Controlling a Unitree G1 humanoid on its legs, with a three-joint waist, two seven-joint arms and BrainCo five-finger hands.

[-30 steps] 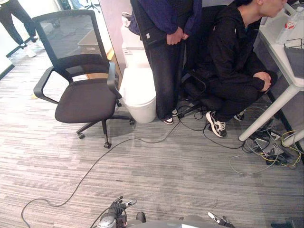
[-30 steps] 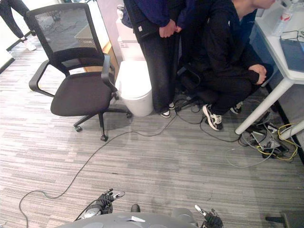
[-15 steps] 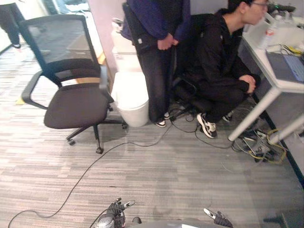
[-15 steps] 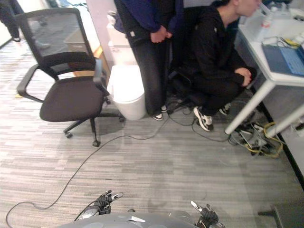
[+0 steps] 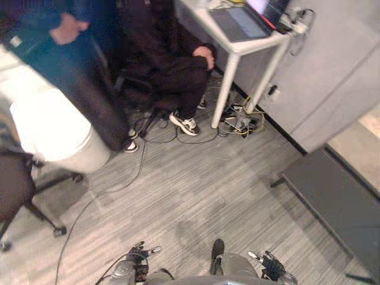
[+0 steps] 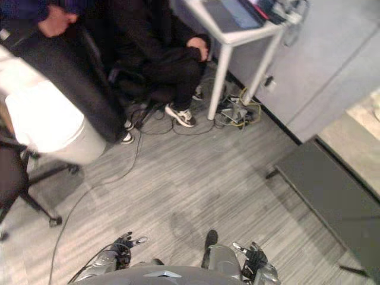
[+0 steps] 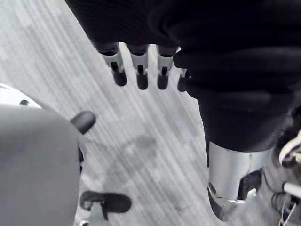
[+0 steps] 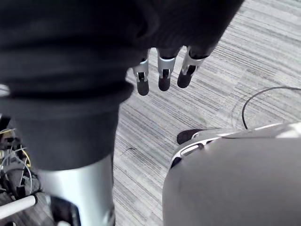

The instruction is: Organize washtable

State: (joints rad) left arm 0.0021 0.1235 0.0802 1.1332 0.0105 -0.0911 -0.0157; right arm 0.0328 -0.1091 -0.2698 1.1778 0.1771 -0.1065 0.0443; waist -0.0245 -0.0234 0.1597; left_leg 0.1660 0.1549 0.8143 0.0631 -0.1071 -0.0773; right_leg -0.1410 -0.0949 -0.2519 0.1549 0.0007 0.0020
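We count two people, a standing person (image 5: 71, 65) and a crouching person (image 5: 169, 56); one white table (image 5: 224, 89); one laptop (image 5: 240, 21); one office chair (image 5: 13, 187); one white rounded object (image 5: 50, 127); two hands, left hand (image 5: 141, 252) and right hand (image 5: 270, 265).

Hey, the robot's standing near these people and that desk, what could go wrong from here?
1. The crouching person and the standing person are close ahead; a step forward might strike them.
2. The cable tangle by the white desk's leg could trip the robot and tug the laptop.
3. The office chair's wheeled base on the left may roll if bumped.
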